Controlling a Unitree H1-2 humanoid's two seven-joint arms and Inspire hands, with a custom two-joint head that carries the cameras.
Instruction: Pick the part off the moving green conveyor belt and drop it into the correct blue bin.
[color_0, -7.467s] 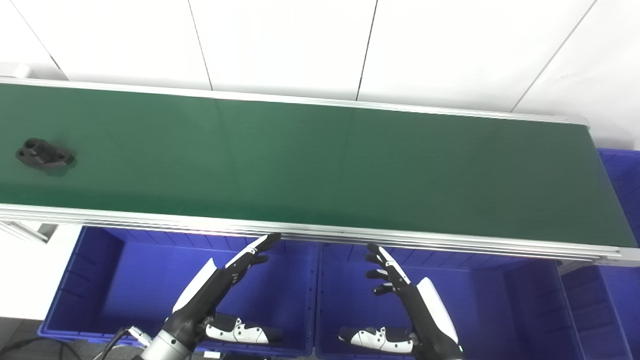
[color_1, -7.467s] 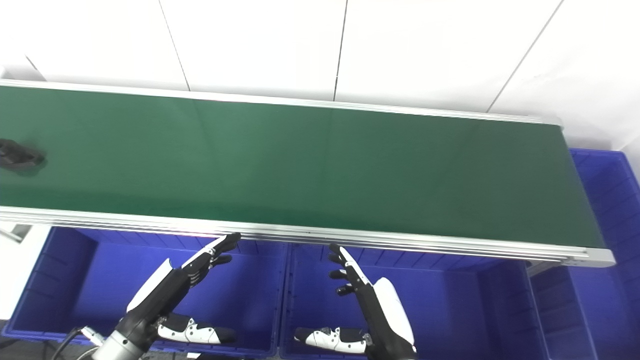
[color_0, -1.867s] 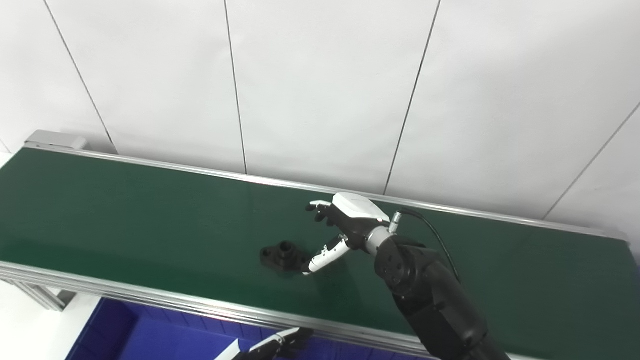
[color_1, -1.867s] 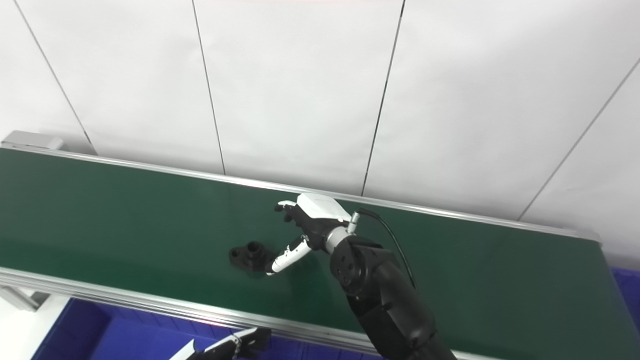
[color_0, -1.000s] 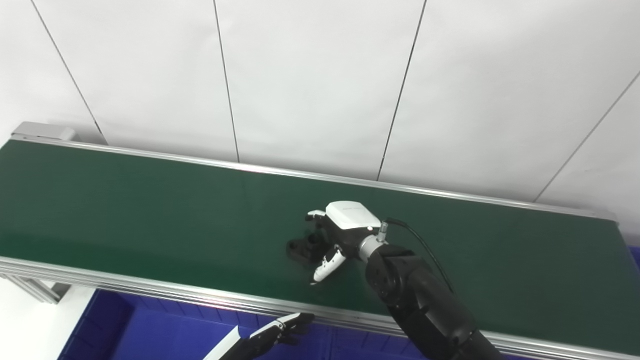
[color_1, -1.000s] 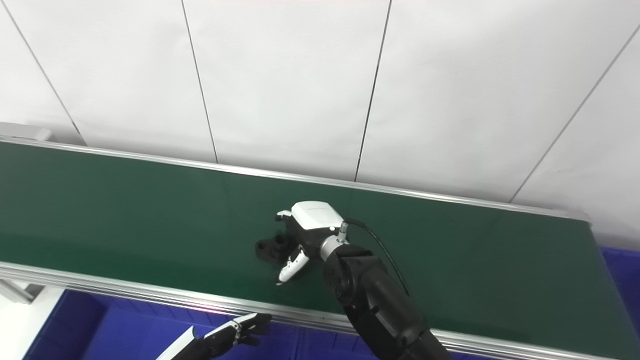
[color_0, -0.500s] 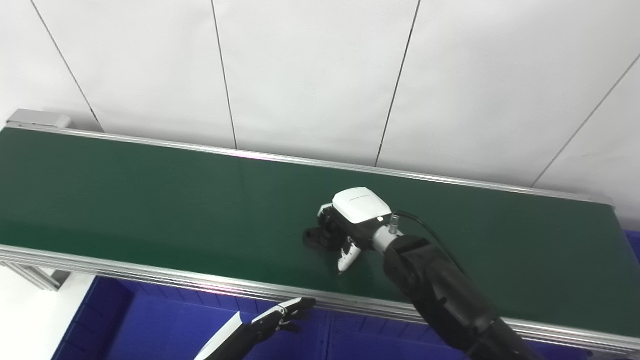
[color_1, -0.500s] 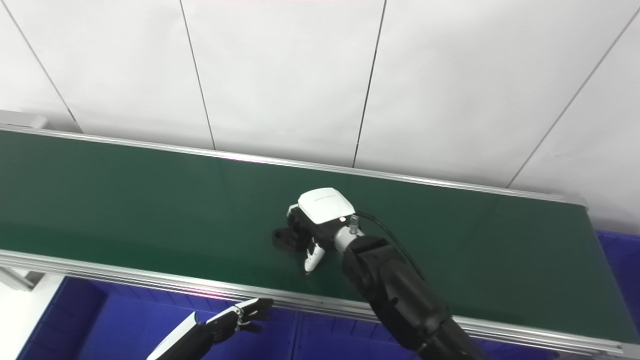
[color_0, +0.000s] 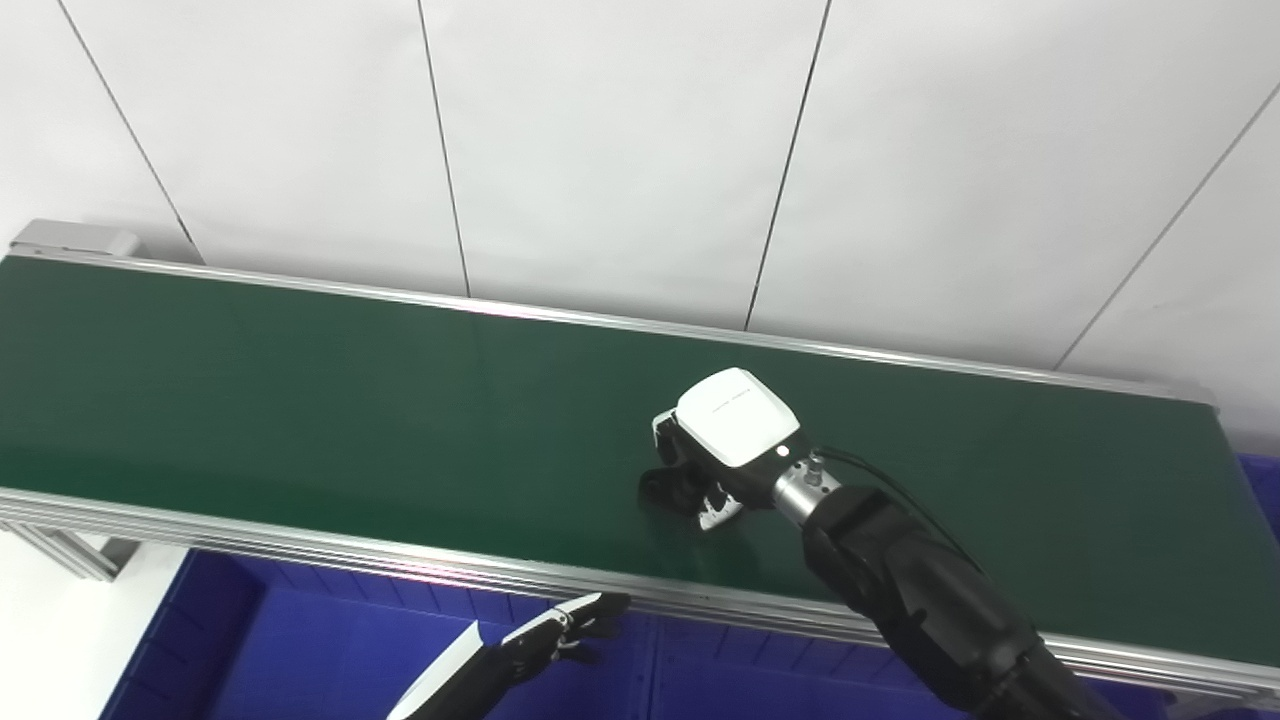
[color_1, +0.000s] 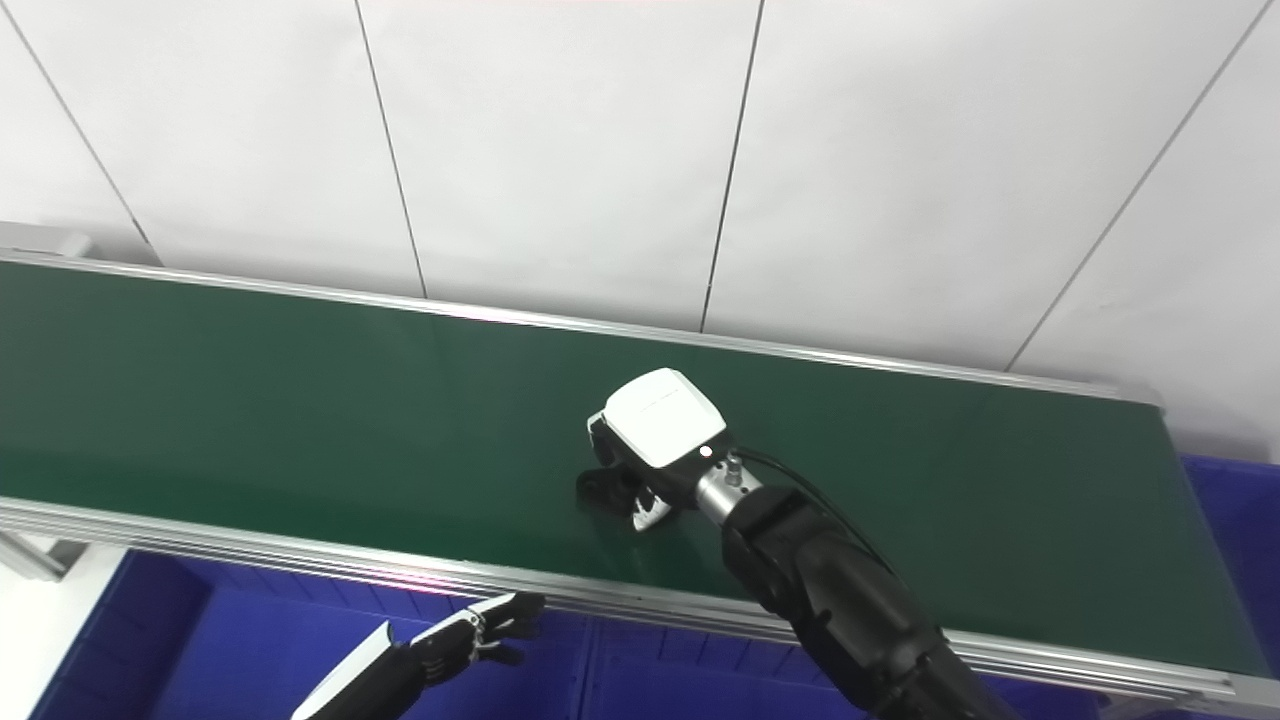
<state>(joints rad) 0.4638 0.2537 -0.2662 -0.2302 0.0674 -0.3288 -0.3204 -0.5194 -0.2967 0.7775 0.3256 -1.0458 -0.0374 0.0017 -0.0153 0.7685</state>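
A small black part lies on the green conveyor belt, near its front rail. My right hand is over the part with its fingers curled down around it; the white back of the hand hides most of the part, which also shows in the right eye view. The part still rests on the belt. My left hand is low at the bottom edge, below the belt's front rail, fingers stretched out and empty, above a blue bin.
The belt's aluminium front rail runs across the picture between the belt and the blue bins below. A further blue bin shows at the belt's right end. A white panelled wall stands behind the belt.
The part has ridden to the right on the belt. My right hand followed it and closed its fingers and thumb down around it. The left hand has stayed put. The camera has shifted a lot since the earliest pictures.
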